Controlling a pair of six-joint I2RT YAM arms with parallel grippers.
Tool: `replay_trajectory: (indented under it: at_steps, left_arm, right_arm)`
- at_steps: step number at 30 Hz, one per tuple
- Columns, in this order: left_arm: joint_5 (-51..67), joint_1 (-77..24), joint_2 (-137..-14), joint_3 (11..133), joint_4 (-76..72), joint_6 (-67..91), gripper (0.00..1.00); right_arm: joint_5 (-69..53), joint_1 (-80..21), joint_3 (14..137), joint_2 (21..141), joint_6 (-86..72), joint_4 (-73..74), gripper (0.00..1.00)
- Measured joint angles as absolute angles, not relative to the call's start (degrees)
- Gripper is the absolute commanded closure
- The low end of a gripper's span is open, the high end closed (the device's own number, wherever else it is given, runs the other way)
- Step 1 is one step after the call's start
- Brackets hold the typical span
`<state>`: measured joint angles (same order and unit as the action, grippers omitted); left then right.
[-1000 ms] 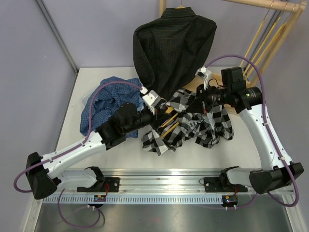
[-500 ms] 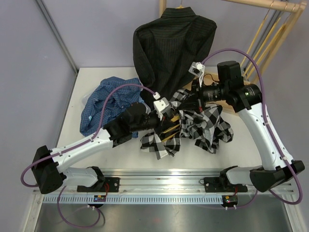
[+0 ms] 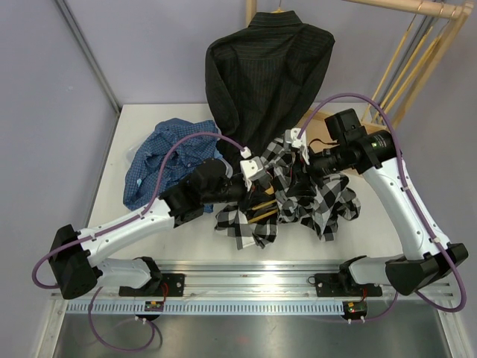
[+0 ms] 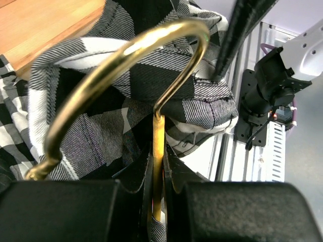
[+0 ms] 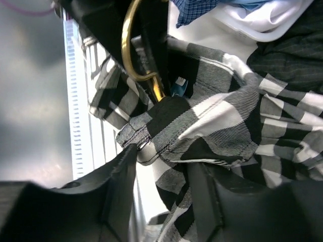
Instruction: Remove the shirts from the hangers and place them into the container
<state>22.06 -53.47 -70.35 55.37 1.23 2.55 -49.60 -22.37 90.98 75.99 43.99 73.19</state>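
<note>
The black-and-white check shirt (image 3: 305, 195) is held up bunched above mid-table, still around a light-wood hanger (image 3: 261, 203). My left gripper (image 3: 256, 177) (image 4: 159, 166) is shut on the stem of that hanger's brass hook (image 4: 126, 55). My right gripper (image 3: 296, 153) (image 5: 161, 166) is open, its jaws apart around a fold of the check shirt's collar (image 5: 151, 123). A dark blue small-check shirt (image 3: 168, 158) fills the container, whose white rim (image 5: 237, 25) shows only in the right wrist view. The black pinstriped shirt (image 3: 268, 71) hangs at the back.
A wooden rail (image 3: 417, 7) with bare hangers (image 3: 406, 63) stands at the back right, above a flat wooden rack base (image 3: 328, 133). A metal mounting rail (image 3: 246, 280) runs along the near edge. Purple walls close in the left and back.
My right gripper has opened and shifted toward the near edge over the check shirt. My left gripper has moved down and toward the near edge with the hanger hook, still shut on it.
</note>
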Motion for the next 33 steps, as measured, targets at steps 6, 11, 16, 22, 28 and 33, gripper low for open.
replay_trajectory:
  at_steps: [6, 11, 16, 22, 28, 33]
  left_arm:
    - [23.70, -53.47, -70.35, 55.37, 1.74, 2.37, 1.00]
    - [25.96, -53.47, -70.35, 55.37, 3.20, 2.44, 1.00]
    - [27.92, -53.49, -70.35, 55.37, 4.16, 2.66, 1.00]
    - [29.65, -53.49, -70.35, 55.37, 4.47, 3.31, 1.00]
    - [30.94, -53.74, -70.35, 55.37, 4.49, 3.70, 1.00]
    - [31.31, -53.84, -70.35, 55.37, 4.40, 3.68, 1.00]
  right_arm:
    - [-50.68, -22.87, 89.86, 75.35, 54.00, 75.99, 0.44]
    - [-50.68, -24.99, 86.85, 74.98, 57.80, 76.18, 0.44]
    - [-50.24, -28.58, 84.38, 74.85, 58.46, 75.07, 0.45]
    - [-49.60, -30.94, 81.43, 74.08, 58.22, 71.31, 0.57]
    - [-49.43, -31.03, 78.87, 72.86, 57.43, 67.72, 0.83]
    - [-49.32, -31.03, 76.99, 70.89, 55.20, 65.52, 0.96]
